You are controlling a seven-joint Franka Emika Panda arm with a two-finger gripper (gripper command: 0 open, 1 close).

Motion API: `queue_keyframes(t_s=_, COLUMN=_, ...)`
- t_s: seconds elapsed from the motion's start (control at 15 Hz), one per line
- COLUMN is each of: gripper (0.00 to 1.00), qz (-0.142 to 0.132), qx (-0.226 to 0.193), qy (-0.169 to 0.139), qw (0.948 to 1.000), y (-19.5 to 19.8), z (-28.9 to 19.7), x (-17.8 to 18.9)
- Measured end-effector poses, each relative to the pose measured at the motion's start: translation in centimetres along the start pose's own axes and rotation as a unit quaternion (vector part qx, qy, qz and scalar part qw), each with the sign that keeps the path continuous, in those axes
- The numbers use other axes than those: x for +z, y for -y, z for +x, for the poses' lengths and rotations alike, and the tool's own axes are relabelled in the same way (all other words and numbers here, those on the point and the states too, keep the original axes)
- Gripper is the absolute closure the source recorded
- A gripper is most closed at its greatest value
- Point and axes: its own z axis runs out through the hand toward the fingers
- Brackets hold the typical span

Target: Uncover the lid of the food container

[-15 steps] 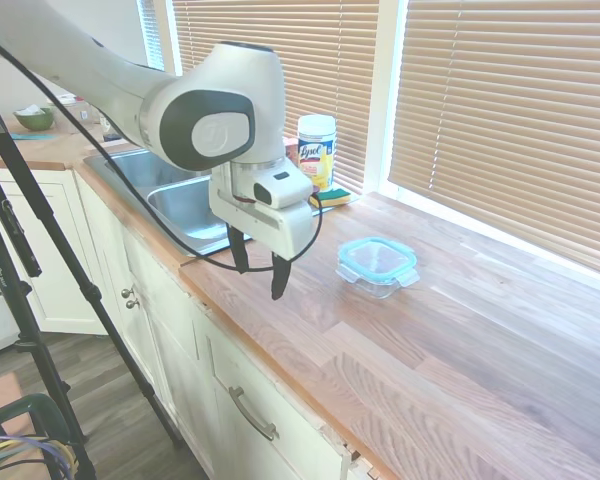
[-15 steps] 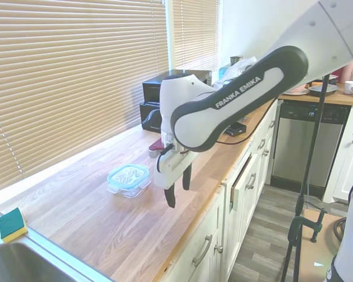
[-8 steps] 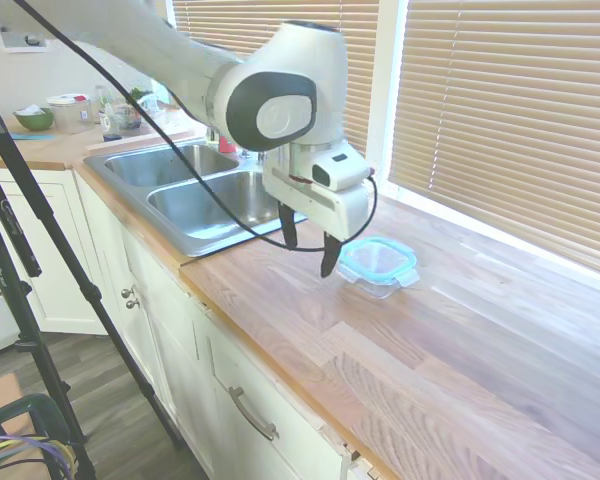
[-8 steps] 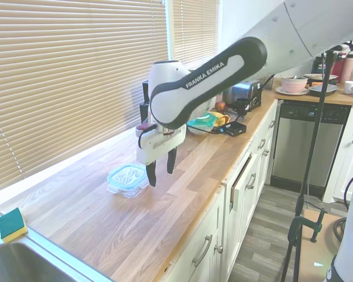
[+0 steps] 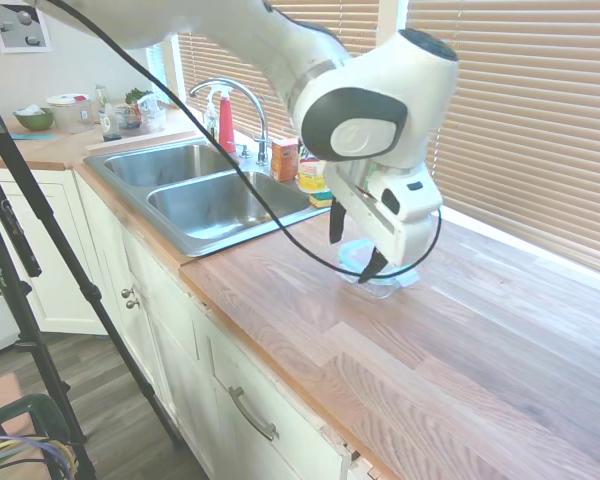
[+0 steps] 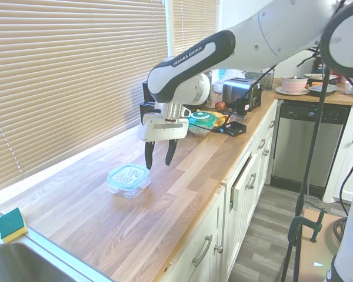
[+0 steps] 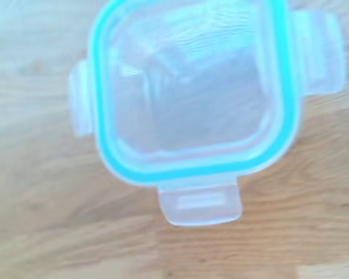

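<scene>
Bright daylight comes in through the window blinds (image 6: 76, 76) and makes both wide views pale and washed out. The wooden tabletop (image 5: 500, 340) shines softly near the blinds. Straight lines bend a little at the picture edges. The wrist view is blurry, and the lid (image 7: 192, 99) looks soft and smeared.

home kitchen | steel double sink (image 5: 195, 195) | wood counter (image 5: 460, 350) | dishwasher (image 6: 303, 147)
</scene>
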Motion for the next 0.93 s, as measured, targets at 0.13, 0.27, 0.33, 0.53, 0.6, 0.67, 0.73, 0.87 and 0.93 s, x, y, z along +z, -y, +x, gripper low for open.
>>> queue_keyframes(t_s=0.13, gripper=0.0, qz=0.023, qx=0.014, qy=0.018, qw=0.9995, y=0.0, z=1.9, x=0.5)
queue_keyframes(t_s=0.27, gripper=0.0, qz=0.034, qx=0.025, qy=0.028, qw=0.9987, y=0.2, z=3.9, x=1.1)
queue_keyframes(t_s=0.33, gripper=0.0, qz=0.043, qx=0.028, qy=0.029, qw=0.9983, y=0.4, z=4.9, x=0.9)
queue_keyframes(t_s=0.53, gripper=0.0, qz=0.068, qx=0.03, qy=0.036, qw=0.9966, y=0.8, z=7.9, x=0.8)
queue_keyframes(t_s=0.6, gripper=0.0, qz=0.073, qx=0.033, qy=0.042, qw=0.9959, y=0.7, z=9.0, x=1.2)
queue_keyframes(t_s=0.67, gripper=0.0, qz=0.077, qx=0.035, qy=0.048, qw=0.9952, y=0.5, z=9.9, x=1.9)
queue_keyframes(t_s=0.73, gripper=0.0, qz=0.081, qx=0.035, qy=0.055, qw=0.9945, y=0.4, z=10.7, x=2.6)
queue_keyframes(t_s=0.87, gripper=0.0, qz=0.092, qx=0.03, qy=0.067, qw=0.993, y=0.6, z=11.7, x=4.4)
queue_keyframes(t_s=0.93, gripper=0.0, qz=0.097, qx=0.026, qy=0.071, qw=0.9924, y=0.9, z=12.0, x=5.0)
